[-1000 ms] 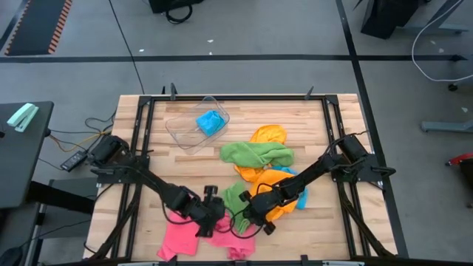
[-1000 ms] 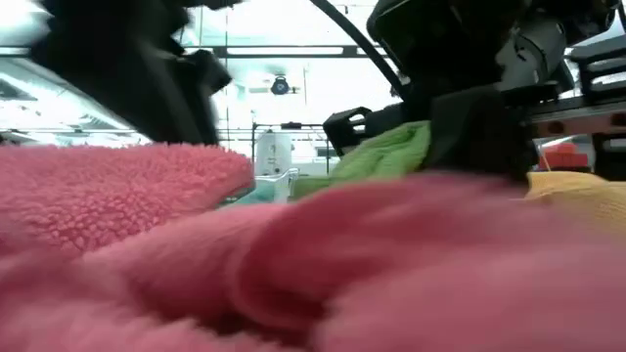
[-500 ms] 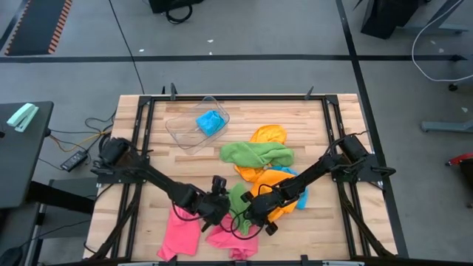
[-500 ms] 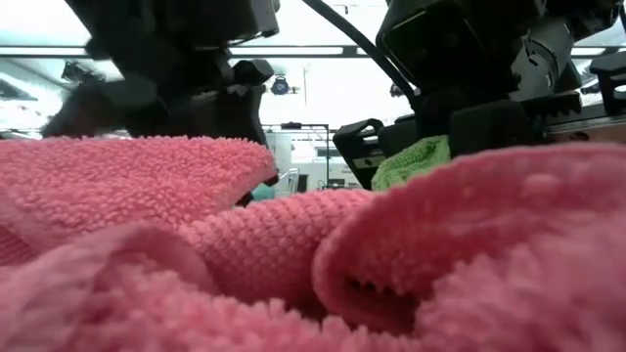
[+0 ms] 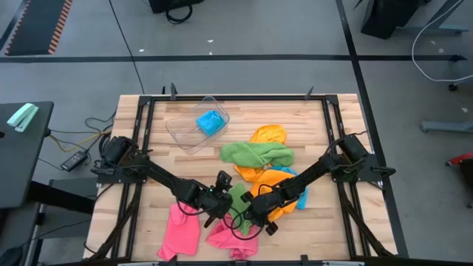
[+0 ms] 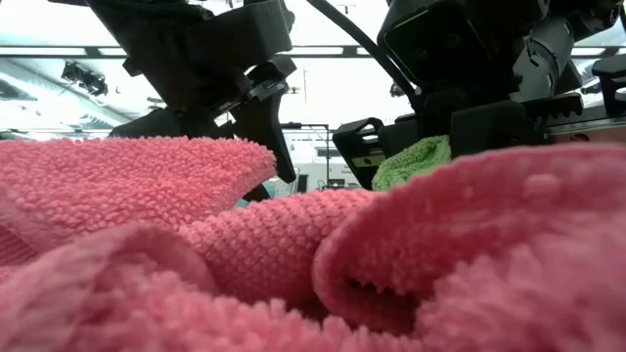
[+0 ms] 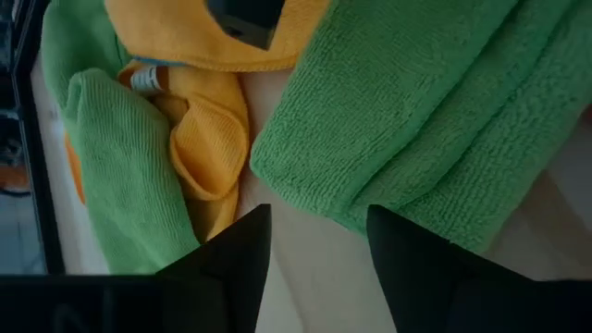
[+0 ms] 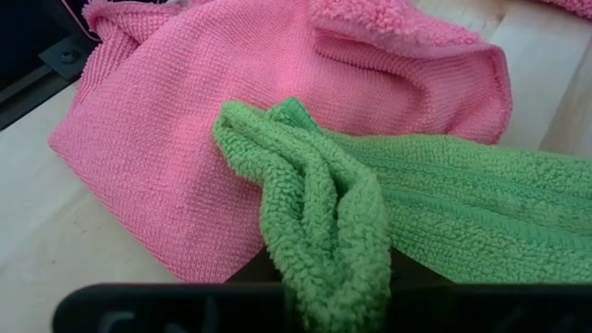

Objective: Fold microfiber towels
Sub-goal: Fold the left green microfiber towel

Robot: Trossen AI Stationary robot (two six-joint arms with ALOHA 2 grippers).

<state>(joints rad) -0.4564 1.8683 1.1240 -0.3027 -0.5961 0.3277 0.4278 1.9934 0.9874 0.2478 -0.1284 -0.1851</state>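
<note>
Evidently we are early: the right pincer (image 5: pixel 247 213) clenches a green towel (image 8: pixel 314 203) near the desk (image 5: pixel 325 229) front; the left pincer (image 5: pixel 219 205) hovers released; pink (image 5: pixel 181 230) and orange towels (image 5: pixel 267 135) lie crumpled.

The bench's (image 5: pixel 155 148) front middle is crowded: the left gripper (image 5: pixel 224 198) and right gripper (image 5: pixel 246 216) sit just beside each other over a green towel (image 5: pixel 236 198), with pink towels (image 5: pixel 181 229) against the front edge. Orange towels (image 5: pixel 277 183) and another green towel (image 5: pixel 255 154) fill the centre. A clear tub (image 5: pixel 194 123) blocks the back left. Bare wood remains along the back right corner and the left edge.
</note>
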